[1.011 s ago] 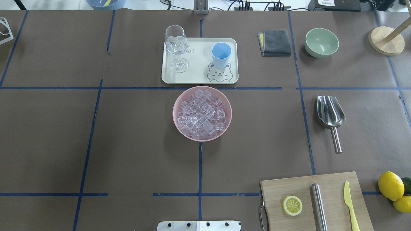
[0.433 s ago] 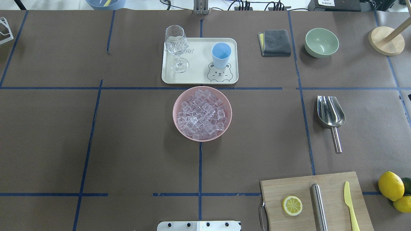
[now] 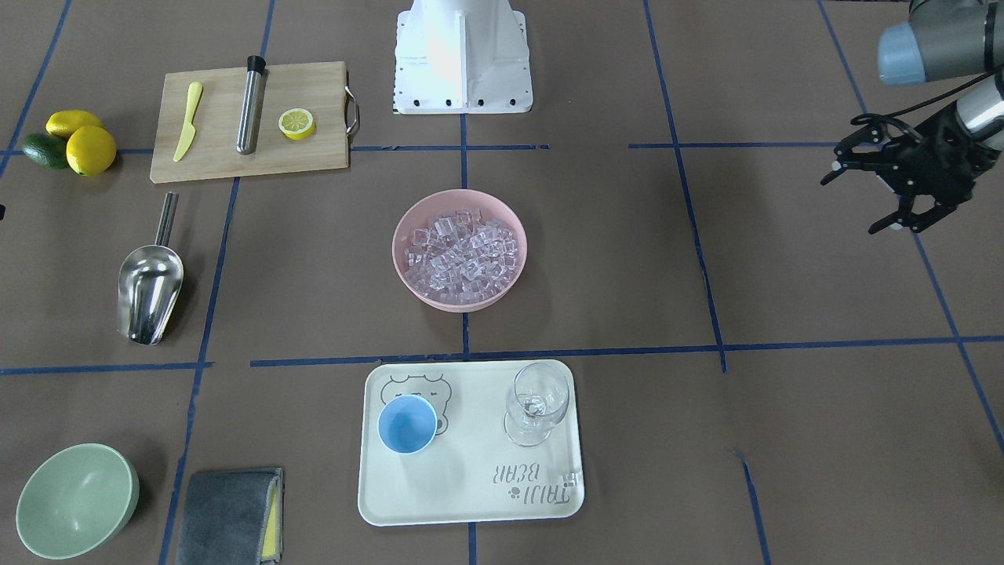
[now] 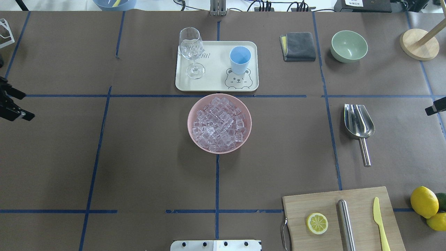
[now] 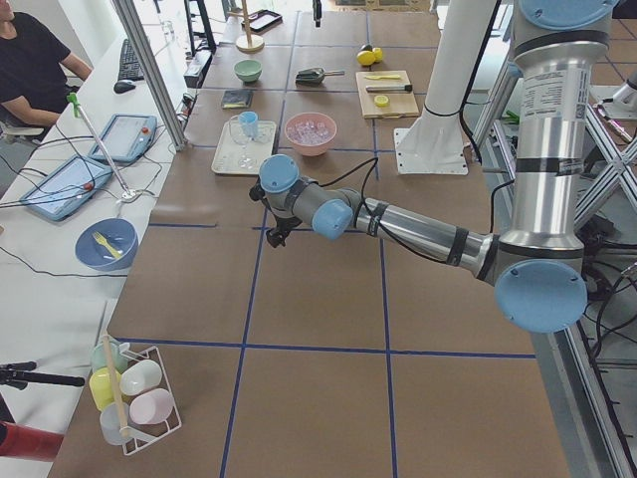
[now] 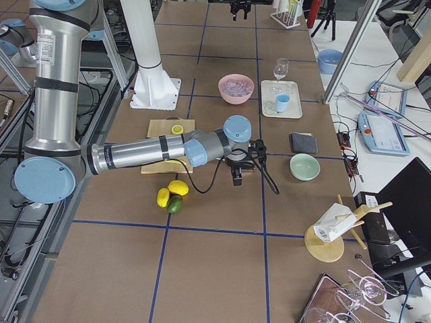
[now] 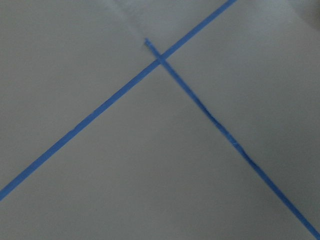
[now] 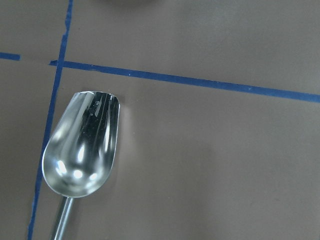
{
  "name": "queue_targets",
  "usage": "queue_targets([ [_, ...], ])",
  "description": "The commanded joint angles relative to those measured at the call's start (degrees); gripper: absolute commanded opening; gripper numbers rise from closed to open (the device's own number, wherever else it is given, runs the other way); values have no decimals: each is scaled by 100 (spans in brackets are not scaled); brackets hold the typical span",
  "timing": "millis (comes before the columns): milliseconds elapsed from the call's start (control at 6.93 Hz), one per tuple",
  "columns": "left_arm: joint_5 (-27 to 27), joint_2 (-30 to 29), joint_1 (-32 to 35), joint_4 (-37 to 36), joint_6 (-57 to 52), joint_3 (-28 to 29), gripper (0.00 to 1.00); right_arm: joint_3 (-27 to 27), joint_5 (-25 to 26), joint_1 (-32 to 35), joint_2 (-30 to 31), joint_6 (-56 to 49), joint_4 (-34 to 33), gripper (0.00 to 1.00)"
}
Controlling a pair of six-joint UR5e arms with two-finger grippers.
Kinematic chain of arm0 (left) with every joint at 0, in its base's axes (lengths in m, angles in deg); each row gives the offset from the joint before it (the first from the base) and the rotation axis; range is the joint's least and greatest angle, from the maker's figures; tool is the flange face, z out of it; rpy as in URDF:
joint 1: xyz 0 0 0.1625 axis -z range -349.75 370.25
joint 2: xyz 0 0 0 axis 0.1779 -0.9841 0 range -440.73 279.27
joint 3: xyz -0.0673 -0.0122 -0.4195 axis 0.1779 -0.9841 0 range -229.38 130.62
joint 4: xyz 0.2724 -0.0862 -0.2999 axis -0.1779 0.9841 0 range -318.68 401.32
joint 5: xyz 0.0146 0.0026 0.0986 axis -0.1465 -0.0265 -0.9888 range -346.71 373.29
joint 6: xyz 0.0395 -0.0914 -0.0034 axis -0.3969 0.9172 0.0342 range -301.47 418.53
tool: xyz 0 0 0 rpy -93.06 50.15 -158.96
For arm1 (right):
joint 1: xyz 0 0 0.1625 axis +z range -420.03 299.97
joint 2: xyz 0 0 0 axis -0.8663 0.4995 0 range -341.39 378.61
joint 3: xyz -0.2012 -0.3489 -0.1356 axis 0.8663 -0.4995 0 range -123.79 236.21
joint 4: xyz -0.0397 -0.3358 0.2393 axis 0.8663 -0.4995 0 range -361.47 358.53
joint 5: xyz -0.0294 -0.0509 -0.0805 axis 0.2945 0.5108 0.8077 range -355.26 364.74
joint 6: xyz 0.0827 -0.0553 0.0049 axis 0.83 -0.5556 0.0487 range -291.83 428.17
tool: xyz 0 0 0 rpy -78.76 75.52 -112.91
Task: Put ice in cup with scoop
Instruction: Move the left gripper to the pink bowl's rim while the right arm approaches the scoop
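Pickup of the scoop looks to be the step in hand, and it is not yet made. The scoop lies flat on the table with nothing touching it. The right claw hangs above the table just outboard of the scoop, on the side away from the middle. Its wrist view shows the scoop's shiny trough low and to the left, with the handle running off the bottom edge. No finger shows there, and only a dark tip shows from overhead, so whether this claw is spread or pressed together cannot be told.

The left claw hovers at the opposite end of the table, fingers spread and holding nothing, with only bare table and tape lines below it.

The ice is heaped in a pink bowl between the two claws, past the scoop from the right claw. The cup stands empty on a tray just behind the bowl, farther from the robot, with a glass beside it.

The next move probably calls for the right claw to shift inward and toward the robot until it is over the thin handle. It should then descend with its fingers astride the handle and close. The handle is slim, round and lies flat on the table, so the fingers will have to go low and stay centred or it may roll aside.
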Motion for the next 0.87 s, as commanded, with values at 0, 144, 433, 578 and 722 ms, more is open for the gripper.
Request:
queue_targets([
  [0,-46,-570,-933,1803,10,569,100,30,25,-324,84,878,666,100],
  [144,-46,-1156,-1189,2421,10,1226,100,144,25,-429,102,1134,694,100],
  [433,-586,-1635,-1978,2803,10,1540,100,556,104,-780,286,1669,695,100],
  [578,-1252,-1733,-2322,2883,27,1567,100,645,209,-912,287,1725,695,100],
  [722,-1485,-1960,-2526,2901,27,1732,100,750,236,-1070,287,1734,695,100],
])
